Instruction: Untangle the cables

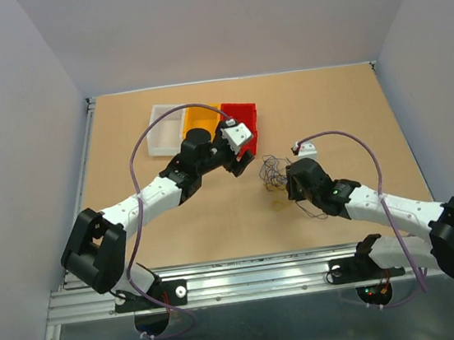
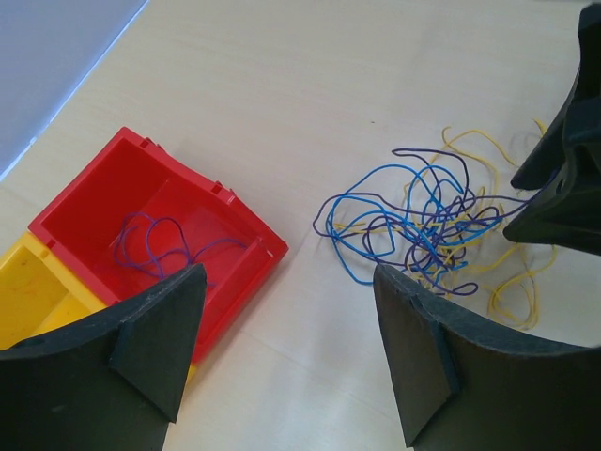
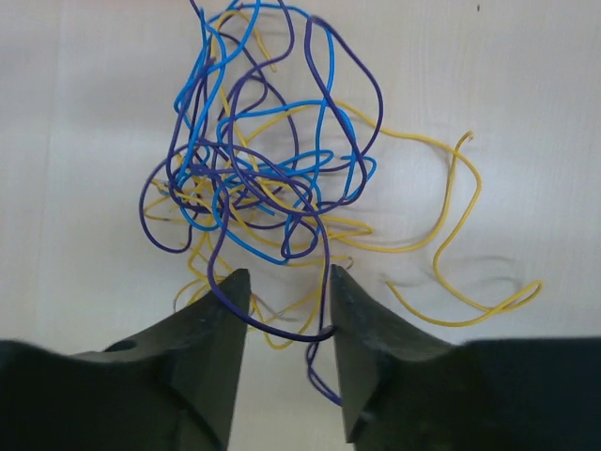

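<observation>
White arm links (image 1: 144, 201), black joints and bases, lavender cables (image 1: 133, 175), black wedge fingers (image 2: 155, 338)

No text, label, brand, number or sign can be read in any of the three views. The cables (image 3: 254, 178), the red bin (image 2: 94, 202), the yellow bin (image 2: 28, 291) and the surface (image 2: 310, 94) show only plain colour. Any marking on the arms is too small to tell in the top view.
</observation>
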Controlling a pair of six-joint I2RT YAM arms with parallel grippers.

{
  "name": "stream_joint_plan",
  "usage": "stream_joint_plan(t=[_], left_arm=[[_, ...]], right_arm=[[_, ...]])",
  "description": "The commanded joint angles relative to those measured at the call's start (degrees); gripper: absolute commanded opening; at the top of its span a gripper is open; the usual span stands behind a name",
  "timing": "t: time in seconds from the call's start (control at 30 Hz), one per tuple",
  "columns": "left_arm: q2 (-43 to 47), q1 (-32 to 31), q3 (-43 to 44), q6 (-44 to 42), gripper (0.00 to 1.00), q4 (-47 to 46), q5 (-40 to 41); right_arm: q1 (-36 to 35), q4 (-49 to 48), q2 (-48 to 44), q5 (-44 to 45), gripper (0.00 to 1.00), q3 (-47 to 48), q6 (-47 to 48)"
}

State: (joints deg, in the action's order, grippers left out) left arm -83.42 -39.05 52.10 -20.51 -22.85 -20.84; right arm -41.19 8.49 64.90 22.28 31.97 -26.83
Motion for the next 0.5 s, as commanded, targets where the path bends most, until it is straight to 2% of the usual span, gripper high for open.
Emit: stream_joint_plan(t=[0.0,0.03,0.07,0.1,0.3,0.47], left_arm=[[1.5,-0.24,0.29,-0.67,0.83,-1.32,-0.52],[1.42,-0.24,0.29,-0.67,0.83,-1.23,-0.52],[1.42,-0.24,0.37,-0.67,0.83,-1.23,-0.34],[1.24,-0.24,0.37,-0.76,0.83,-1.14,-0.34],[1.33,-0.24,0.46,-0.76,0.83,-0.88,-1.83],[2.55,-0.33,-0.06,-1.2,0.83,-0.61,-4.03]], right_arm=[[-1.17,0.39,1.27,1.62,0.33,3.89,0.64],[-1.35,0.39,1.45,1.62,0.25,4.07,0.72],[-1.78,0.39,1.28,1.8,0.09,4.16,0.81],[-2.05,0.3,0.93,1.89,0.04,4.16,0.81],[-2.84,-4.36,-6.8,0.31,0.01,1.7,3.01],[-2.93,-6.47,-17.25,-1.27,0.01,-0.06,3.71]])
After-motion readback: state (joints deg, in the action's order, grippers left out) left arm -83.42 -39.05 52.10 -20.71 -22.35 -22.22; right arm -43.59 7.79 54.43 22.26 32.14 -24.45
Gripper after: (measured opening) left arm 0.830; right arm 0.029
